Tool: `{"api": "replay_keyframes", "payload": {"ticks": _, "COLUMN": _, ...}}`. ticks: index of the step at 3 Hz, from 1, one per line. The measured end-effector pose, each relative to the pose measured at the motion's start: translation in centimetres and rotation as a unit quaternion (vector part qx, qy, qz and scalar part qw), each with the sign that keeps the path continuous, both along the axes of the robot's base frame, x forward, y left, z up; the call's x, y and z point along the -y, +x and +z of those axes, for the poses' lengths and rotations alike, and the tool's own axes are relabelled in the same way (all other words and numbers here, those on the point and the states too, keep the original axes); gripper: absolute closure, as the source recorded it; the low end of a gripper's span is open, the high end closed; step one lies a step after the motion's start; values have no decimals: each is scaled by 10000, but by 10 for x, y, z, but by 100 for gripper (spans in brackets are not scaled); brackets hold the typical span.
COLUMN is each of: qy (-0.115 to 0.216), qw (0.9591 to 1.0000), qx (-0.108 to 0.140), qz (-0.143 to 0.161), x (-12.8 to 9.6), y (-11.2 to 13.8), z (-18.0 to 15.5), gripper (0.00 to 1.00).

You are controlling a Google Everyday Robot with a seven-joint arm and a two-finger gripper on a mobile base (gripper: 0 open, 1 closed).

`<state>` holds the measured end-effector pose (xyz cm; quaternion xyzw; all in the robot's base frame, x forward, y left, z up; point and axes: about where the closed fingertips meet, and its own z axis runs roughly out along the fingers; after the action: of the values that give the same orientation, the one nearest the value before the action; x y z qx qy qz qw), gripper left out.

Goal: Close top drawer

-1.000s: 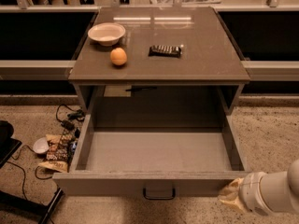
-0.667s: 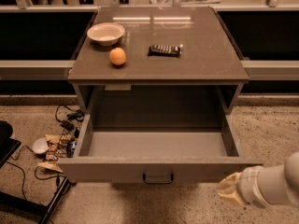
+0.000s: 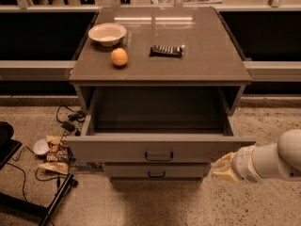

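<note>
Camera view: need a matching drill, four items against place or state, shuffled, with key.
Column 1
1. top drawer
2. bowl
3. orange
4. gripper

Column 2
A. low right of the frame, by the right end of the drawer front
B. pulled out, interior showing
C. back left of the cabinet top
D. on the cabinet top, just in front of the bowl

Pairs: 1-B, 2-C, 3-D, 4-A

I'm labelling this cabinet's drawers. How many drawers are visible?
2. The top drawer is pulled open, and a lower drawer sits directly beneath its front. Others may be hidden below. The gripper is at the top drawer's right front corner.
</note>
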<state>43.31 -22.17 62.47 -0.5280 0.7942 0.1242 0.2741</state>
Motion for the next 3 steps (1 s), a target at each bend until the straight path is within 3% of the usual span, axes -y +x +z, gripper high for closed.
{"api": "replay_keyframes", "payload": {"ticks": 1, "qy": 7, "qw": 10000, "qx": 0, "qz": -5, "x": 0, "y": 1, "z": -1, "gripper": 100}}
{"api": "replay_keyframes", "payload": {"ticks": 3, "qy": 43, "qw": 9999, "qx": 148, "qz": -34, "x": 15, "y": 56, "z": -3, "gripper": 100}}
